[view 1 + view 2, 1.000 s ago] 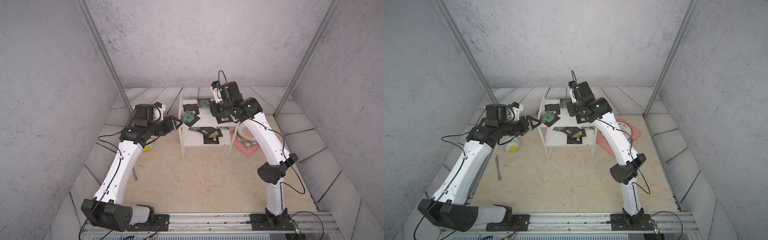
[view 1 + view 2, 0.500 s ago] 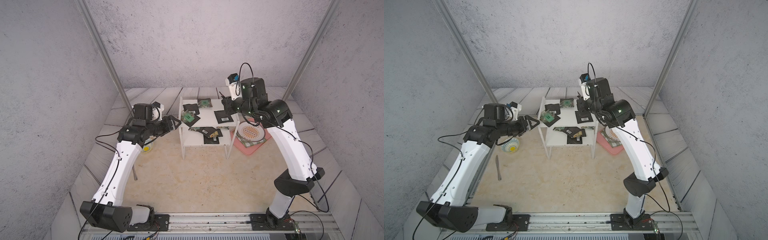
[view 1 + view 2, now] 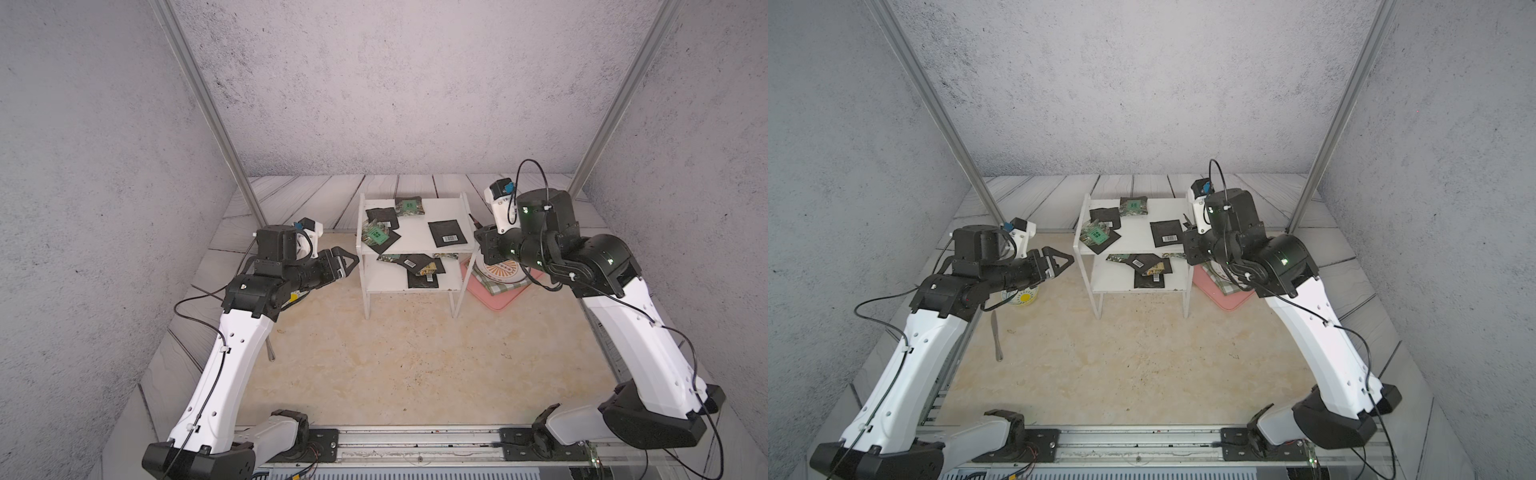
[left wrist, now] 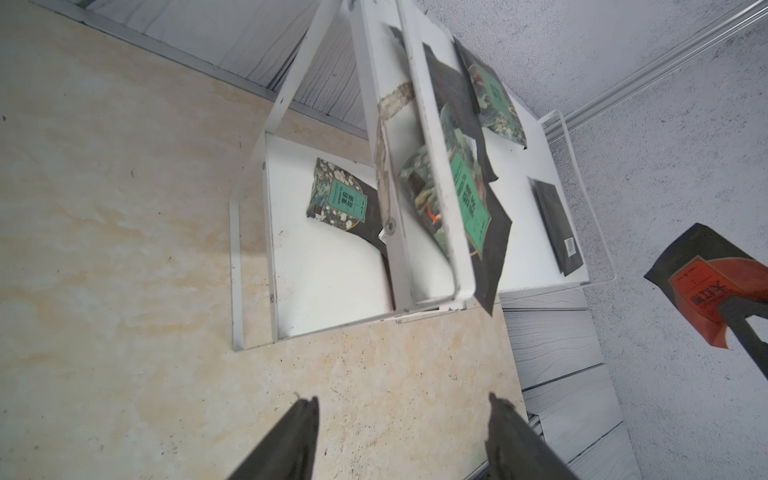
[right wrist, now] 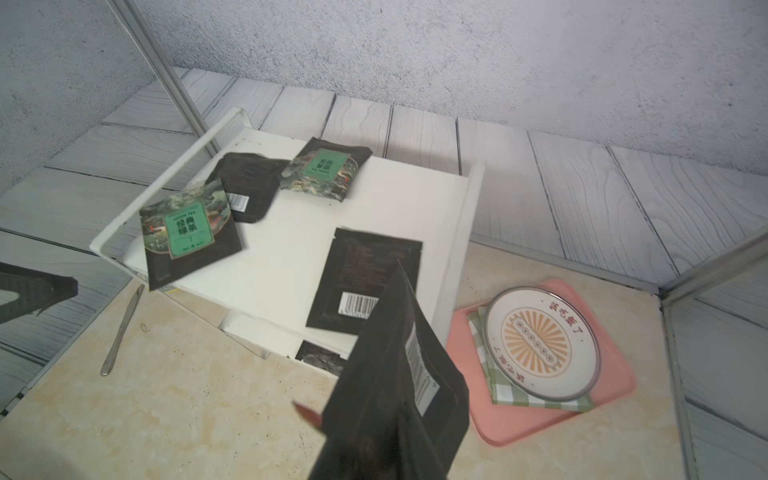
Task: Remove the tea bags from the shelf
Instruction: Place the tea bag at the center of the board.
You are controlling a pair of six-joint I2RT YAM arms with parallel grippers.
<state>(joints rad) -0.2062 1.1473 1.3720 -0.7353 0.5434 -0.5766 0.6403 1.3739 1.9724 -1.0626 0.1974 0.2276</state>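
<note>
right gripper pinches a dark tea bag right of the shelf; left gripper gapes empty at its left.

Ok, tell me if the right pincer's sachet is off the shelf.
Off: right pincer holds the sachet clear of the shelf.

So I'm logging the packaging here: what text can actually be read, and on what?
"GREEN TEA": green label of the tea bag at the top tier's edge of the shelf.
Chinese characters under it: "经典绿茶"; on the other green-labelled tea bag: too blurred to read.
Red characters round the plate: unreadable.
Barcodes on the black backs: digits too small.
</note>
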